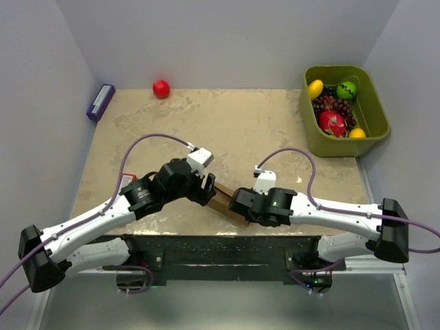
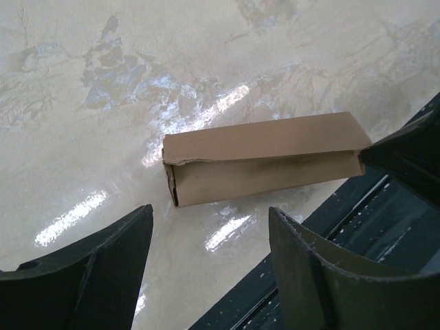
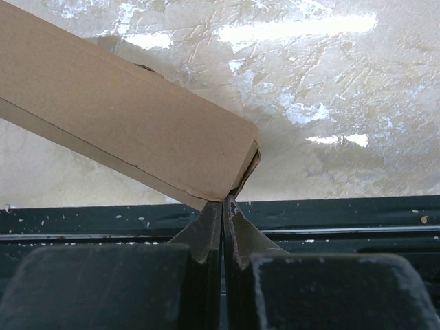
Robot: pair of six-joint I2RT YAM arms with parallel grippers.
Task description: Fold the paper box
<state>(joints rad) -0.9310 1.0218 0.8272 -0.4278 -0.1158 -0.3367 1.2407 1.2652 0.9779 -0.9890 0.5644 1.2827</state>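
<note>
Resting place: the paper box (image 1: 223,199) lies as a long, partly open brown carton on the tabletop (image 1: 240,124), close to its near edge, between both tools.
Left tool (image 2: 211,214): I see its jaws spread wide, just short of one end of the box and not touching it.
Right tool (image 3: 223,204): jaws pressed together, tips touching the corner of the box's other end; I cannot tell whether a flap is pinched.
Box attitude: one long face flat on the tabletop.
Far side: green bin (image 1: 375,130) with fruit, red ball (image 1: 161,88), purple box (image 1: 101,102).
</note>
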